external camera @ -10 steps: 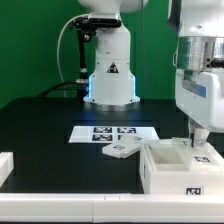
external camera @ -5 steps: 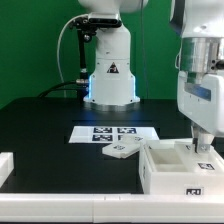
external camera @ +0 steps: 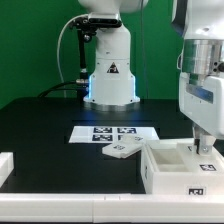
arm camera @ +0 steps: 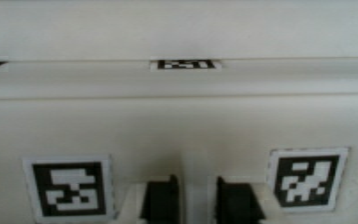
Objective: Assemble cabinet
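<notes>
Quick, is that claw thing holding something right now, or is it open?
Gripper: its fingers stand a narrow gap apart at the small handle on the white cabinet box; whether they clamp it cannot be told.

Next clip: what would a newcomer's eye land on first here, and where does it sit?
The gripper hangs low over the white cabinet box, which sits at the front on the exterior view's right. In the wrist view its fingers sit close against a white face with two square tags. To the box's left in the exterior view, a loose white panel lies at the front edge of the marker board.
</notes>
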You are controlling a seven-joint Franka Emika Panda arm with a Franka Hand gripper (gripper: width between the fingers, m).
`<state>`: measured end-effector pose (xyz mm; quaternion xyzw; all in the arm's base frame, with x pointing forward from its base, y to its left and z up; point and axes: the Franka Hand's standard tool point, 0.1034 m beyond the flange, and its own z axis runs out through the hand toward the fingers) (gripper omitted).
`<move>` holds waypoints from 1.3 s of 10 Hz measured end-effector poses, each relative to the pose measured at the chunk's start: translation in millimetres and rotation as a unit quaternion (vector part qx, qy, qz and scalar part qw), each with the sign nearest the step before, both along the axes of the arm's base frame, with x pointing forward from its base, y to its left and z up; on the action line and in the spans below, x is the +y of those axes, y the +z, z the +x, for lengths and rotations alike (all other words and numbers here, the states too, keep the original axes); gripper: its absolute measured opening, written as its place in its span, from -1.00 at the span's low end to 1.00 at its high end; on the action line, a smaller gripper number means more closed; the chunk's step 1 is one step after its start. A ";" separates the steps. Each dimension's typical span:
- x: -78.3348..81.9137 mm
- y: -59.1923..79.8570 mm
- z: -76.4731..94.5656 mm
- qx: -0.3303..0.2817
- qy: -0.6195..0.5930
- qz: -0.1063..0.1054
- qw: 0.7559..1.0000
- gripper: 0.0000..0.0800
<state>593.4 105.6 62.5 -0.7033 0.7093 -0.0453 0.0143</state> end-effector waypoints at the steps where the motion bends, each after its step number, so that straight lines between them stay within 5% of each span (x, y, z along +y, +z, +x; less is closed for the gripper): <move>1: 0.1 0.1 0.1 0.000 0.000 0.000 1.000 -0.28; 2: 0.1 7.0 1.4 0.000 0.003 0.004 1.000 -0.28; 3: -2.9 19.6 3.9 -0.008 0.009 0.009 1.000 0.18; 4: -6.0 31.4 -1.7 -0.010 0.013 0.020 1.000 0.18; 5: -6.8 37.8 -9.1 -0.009 0.009 0.027 1.000 0.63; 6: -7.2 33.5 -8.5 -0.007 0.010 0.024 1.000 0.88; 11: -8.0 30.5 -9.5 -0.005 0.011 0.022 1.000 0.99; 13: -12.1 32.6 -32.6 -0.012 0.034 0.022 0.999 0.99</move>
